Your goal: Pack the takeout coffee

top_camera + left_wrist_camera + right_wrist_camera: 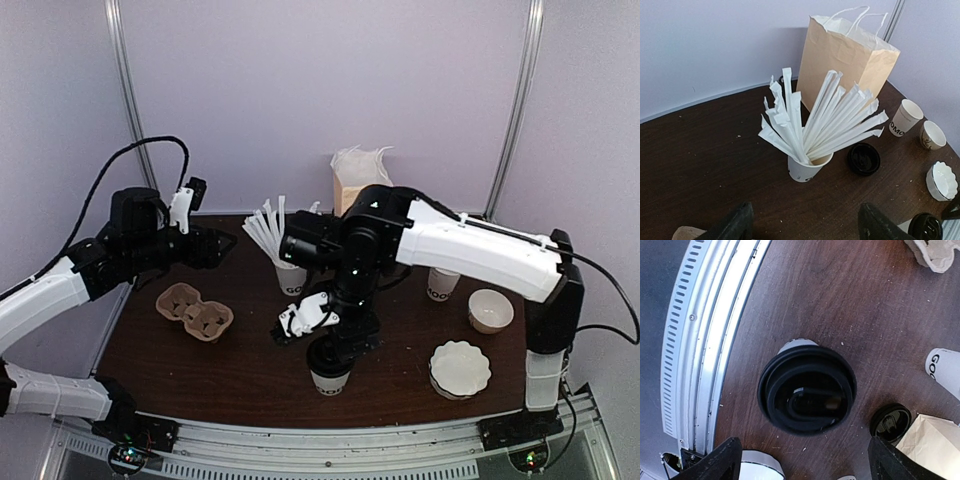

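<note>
The scene is lit brightly and diffusely, soft shadows being cast on the dark worktop and on the wall behind the paper bag, the white straws are nearly washed out, and the rail is bowed by lens distortion.

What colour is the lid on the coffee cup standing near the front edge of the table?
Black. The lid shows best in the right wrist view.

**Table layout, near to far**

The white paper cup with a round black plastic lid stands centre, near the front edge of the dark wooden table. Behind it stands the white paper cup of white straws, and the brown paper bag is farther back. The brown pulp cup carrier lies left, and the stack of white fluted paper dishes lies right.
</note>
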`<state>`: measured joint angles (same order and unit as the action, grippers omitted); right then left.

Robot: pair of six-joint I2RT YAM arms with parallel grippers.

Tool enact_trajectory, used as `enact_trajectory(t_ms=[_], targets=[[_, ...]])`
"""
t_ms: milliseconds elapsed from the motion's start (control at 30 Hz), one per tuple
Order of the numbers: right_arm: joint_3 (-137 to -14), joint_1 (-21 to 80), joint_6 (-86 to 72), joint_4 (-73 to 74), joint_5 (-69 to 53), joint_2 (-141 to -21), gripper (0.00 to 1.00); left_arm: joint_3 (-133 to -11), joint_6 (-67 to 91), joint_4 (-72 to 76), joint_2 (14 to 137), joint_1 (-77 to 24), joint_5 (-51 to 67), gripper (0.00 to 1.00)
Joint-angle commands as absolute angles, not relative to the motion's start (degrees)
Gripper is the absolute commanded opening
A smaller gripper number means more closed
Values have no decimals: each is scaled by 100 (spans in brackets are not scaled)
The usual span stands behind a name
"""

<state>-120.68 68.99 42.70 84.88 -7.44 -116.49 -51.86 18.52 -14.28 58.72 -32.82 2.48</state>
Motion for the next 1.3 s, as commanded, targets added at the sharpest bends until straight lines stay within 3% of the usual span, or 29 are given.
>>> enact_trajectory(t_ms=[0,233,533,900,1267], targets=[[-11723,6716,4181,8545,-711,-10767,91,-5389,2004,-1364,6235,-3297,894,74],[-10167,5720,3684,7464,-1552,-9432,89,-5515,2270,-1857,6539,-3528,1986,73],[-8273,4326,2422,5612,-2807,-8252,85,-5405,2346,-2253,6858,-4272,2473,73],[-6957,3878,1526,4582,-4080,-8256,76,-5462,2603,-2089,7460,-4842,2266,75],[-6832,3892,1349,4404,-5150,-9136,68,-5489,2829,-1779,7980,-5265,2438,75]])
